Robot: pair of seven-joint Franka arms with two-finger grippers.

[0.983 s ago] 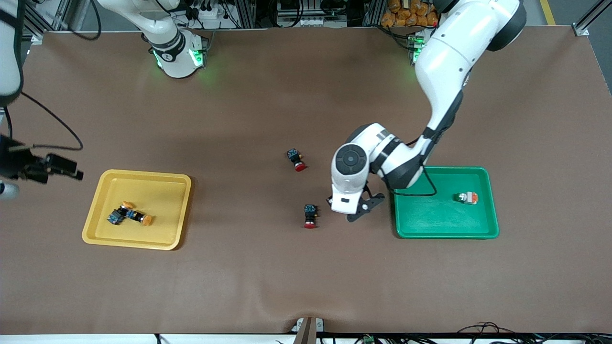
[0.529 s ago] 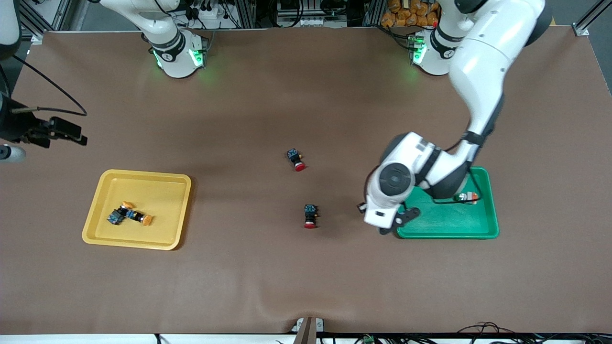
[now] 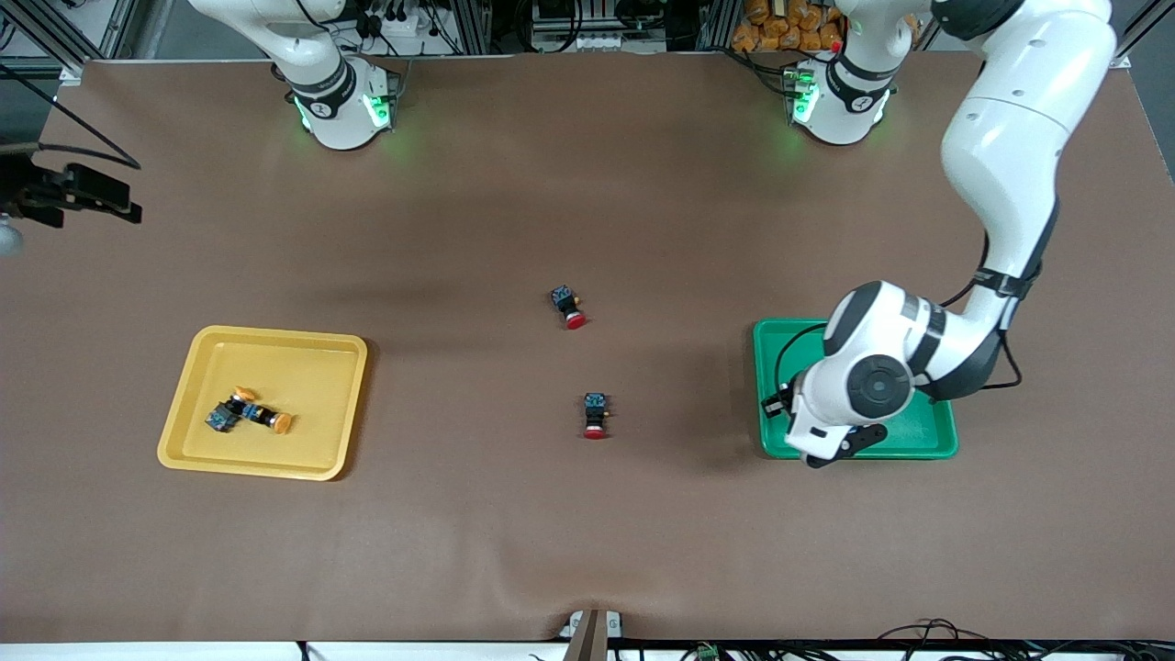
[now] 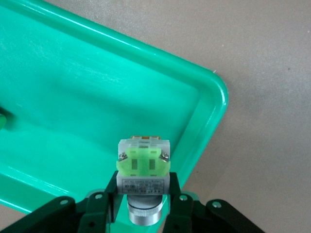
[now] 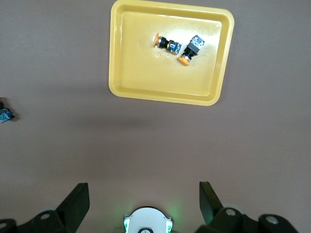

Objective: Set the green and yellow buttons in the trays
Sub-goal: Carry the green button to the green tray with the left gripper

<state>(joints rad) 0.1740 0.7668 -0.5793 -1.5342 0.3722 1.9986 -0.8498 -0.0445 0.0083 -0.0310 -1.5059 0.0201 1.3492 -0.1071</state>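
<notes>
My left gripper (image 3: pixel 833 450) (image 4: pixel 144 188) is shut on a whitish switch with a light-green block (image 4: pixel 143 162) and holds it over a corner of the green tray (image 3: pixel 780 347) (image 4: pixel 97 87), just inside the rim. The other whitish switch is hidden under the left arm. The yellow tray (image 3: pixel 275 334) (image 5: pixel 121 58) holds two black switches with orange-yellow caps (image 3: pixel 271 420) (image 5: pixel 167 43), lying side by side. My right gripper (image 3: pixel 87 197) (image 5: pixel 143 201) is open and empty, high up at the right arm's end of the table.
Two black switches with red caps lie mid-table between the trays, one (image 3: pixel 569 307) farther from the front camera than the other (image 3: pixel 596 415). One of them shows at the edge of the right wrist view (image 5: pixel 5 114).
My left arm has carried the light-green switch from beside the red-capped switches to over the green tray, covering the switch there. My right gripper has drawn back toward the robots' bases.
</notes>
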